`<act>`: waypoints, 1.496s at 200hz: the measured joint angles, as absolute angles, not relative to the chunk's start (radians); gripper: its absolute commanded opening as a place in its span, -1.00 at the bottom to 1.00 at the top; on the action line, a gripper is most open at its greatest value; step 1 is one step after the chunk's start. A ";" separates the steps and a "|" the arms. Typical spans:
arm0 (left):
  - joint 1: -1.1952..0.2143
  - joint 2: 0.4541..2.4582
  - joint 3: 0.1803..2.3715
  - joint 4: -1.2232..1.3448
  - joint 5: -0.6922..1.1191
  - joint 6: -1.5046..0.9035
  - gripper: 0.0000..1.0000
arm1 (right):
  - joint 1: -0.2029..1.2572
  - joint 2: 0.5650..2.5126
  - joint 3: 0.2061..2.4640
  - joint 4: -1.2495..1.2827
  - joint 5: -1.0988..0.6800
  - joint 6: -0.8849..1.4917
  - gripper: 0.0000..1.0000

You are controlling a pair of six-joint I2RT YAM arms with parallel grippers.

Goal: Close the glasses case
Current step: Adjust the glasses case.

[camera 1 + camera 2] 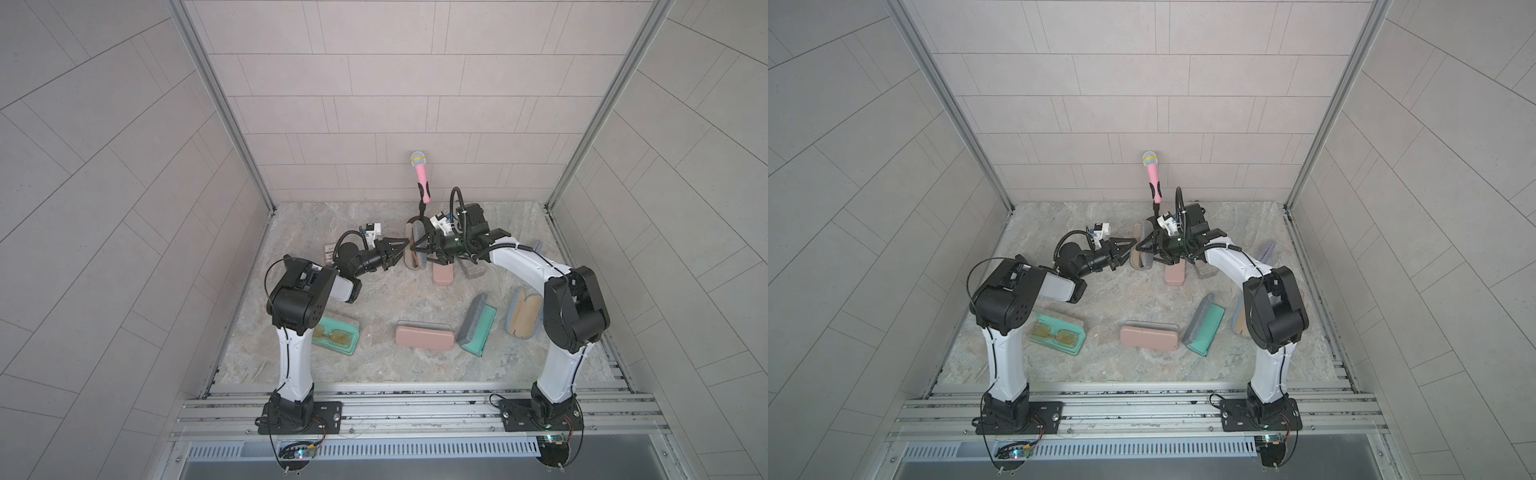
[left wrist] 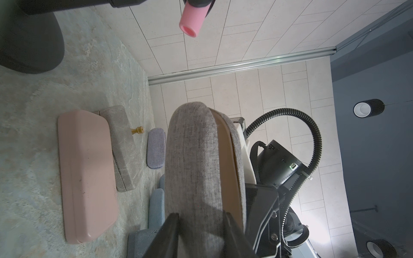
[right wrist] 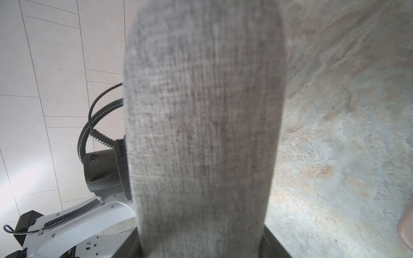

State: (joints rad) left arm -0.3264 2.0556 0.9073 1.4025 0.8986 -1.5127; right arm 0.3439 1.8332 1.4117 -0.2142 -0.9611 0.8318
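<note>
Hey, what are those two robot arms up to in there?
Two robot arms are working on one grey fabric glasses case toward the back of the table. The left claw and the right claw grip it from opposite sides. Its tan lining shows in a gap, so it isn't shut yet.

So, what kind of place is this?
Probably a robot test booth: two arms bolted to an aluminium rail, tiled wall panels in metal frames, glasses cases scattered on a stone-look tabletop.
</note>
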 measured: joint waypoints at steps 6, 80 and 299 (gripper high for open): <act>-0.327 2.056 0.907 1.403 0.898 -1.513 -0.29 | 0.344 1.829 1.404 -0.204 -0.961 0.836 -0.69; -0.327 2.056 0.907 1.405 0.893 -1.511 -0.29 | 0.332 1.807 1.329 -0.068 -0.999 0.919 -0.69; -0.328 2.045 0.866 1.383 0.905 -1.506 0.06 | 0.336 1.789 1.318 -0.007 -1.078 0.901 -0.69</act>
